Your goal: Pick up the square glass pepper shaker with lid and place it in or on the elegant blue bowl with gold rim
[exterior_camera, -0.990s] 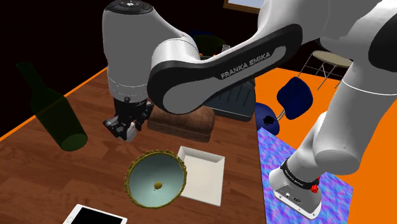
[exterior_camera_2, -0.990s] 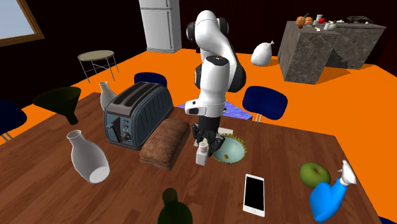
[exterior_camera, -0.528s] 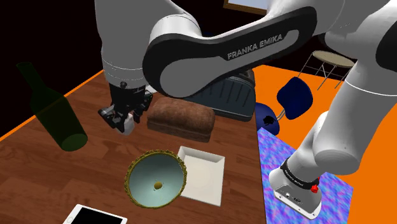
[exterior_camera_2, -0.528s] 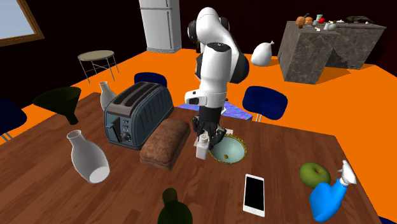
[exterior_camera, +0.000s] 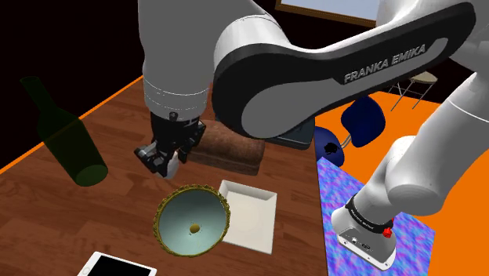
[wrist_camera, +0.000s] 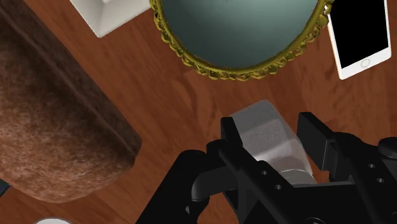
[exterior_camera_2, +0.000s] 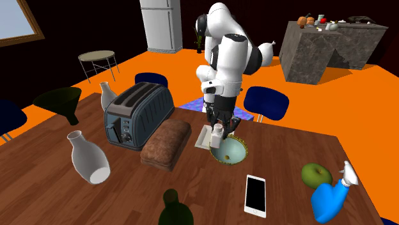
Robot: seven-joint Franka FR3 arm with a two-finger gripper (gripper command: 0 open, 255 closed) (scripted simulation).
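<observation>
The all-black two-finger gripper (wrist_camera: 272,131) is clamped narrow on a small square-sided, pale grey shaker (wrist_camera: 264,136), one finger pressed to each flat side. From the far side of the table the shaker (exterior_camera_2: 219,134) hangs under the gripper (exterior_camera_2: 219,130) and looks to be held off the wood, just beside the round bowl with a pale blue-green inside and a scalloped gold rim (exterior_camera_2: 231,152). Looking along the hand, a strip of bare brown wooden table (wrist_camera: 184,95) lies between the shaker and the bowl's rim (wrist_camera: 235,69), so the shaker is not over the bowl and nothing of it touches the bowl. From behind the stand, the gripper (exterior_camera: 161,155) sits up and to the left of the bowl (exterior_camera: 176,221).

A shallow white square dish (exterior_camera: 249,213) lies right against the bowl, on the side toward the robot's stand. A long, rough brown loaf of bread (exterior_camera_2: 166,144) rests near the bowl, past the gripper. A dark blue-grey toaster (exterior_camera_2: 137,115) stands beyond the loaf, farther from the bowl. A white-edged phone with a black screen (exterior_camera_2: 255,194) lies flat near the bowl on the opposite side from the loaf. A dark green glass bottle (exterior_camera: 67,133) stands upright on the table well apart from the bowl.
</observation>
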